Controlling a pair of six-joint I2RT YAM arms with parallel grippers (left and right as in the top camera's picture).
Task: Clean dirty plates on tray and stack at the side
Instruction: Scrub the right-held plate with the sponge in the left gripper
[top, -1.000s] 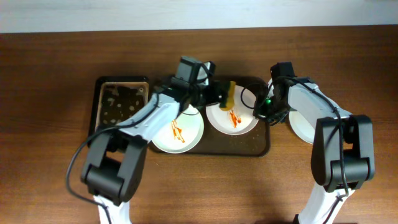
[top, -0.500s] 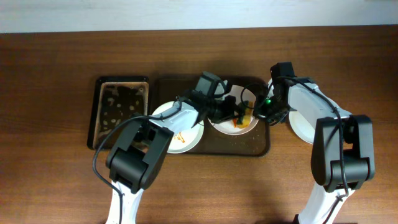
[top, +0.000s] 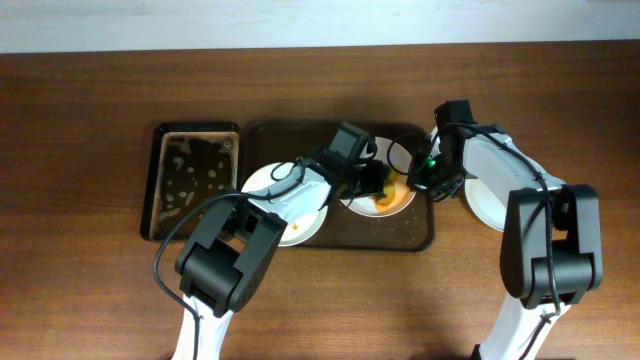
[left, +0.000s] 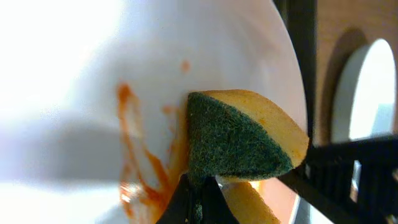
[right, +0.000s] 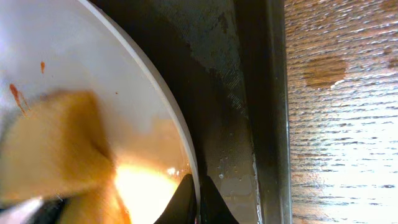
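Left gripper (left: 196, 200): my jaws are clenched on a yellow sponge (left: 245, 146), its green scouring face turned toward the wrist camera. The sponge is pressed onto the middle plate (left: 81, 74). Orange-red sauce lies smeared in streaks on the white, right against the sponge's edge.

Right gripper (right: 193, 200): jaws pinched tight on the right rim of that same plate, fingertips meeting on the white edge. Just past the rim is the wet dark floor of the brown tray (right: 264, 93), then its raised rim, then the wooden table (right: 342, 93).

From overhead, the middle plate sits in the right half of the brown tray, and both my grippers meet over it.

The left plate (top: 258, 183) lies in the tray's left half, partly under my left arm. An orange mark shows near its centre.

The third plate (top: 482, 207) rests on the table just outside the tray's right end, partly under my right arm. What shows of it is plain white.

Farthest left is a narrower black tray (top: 158, 200), just beside the brown one, holding sudsy water.
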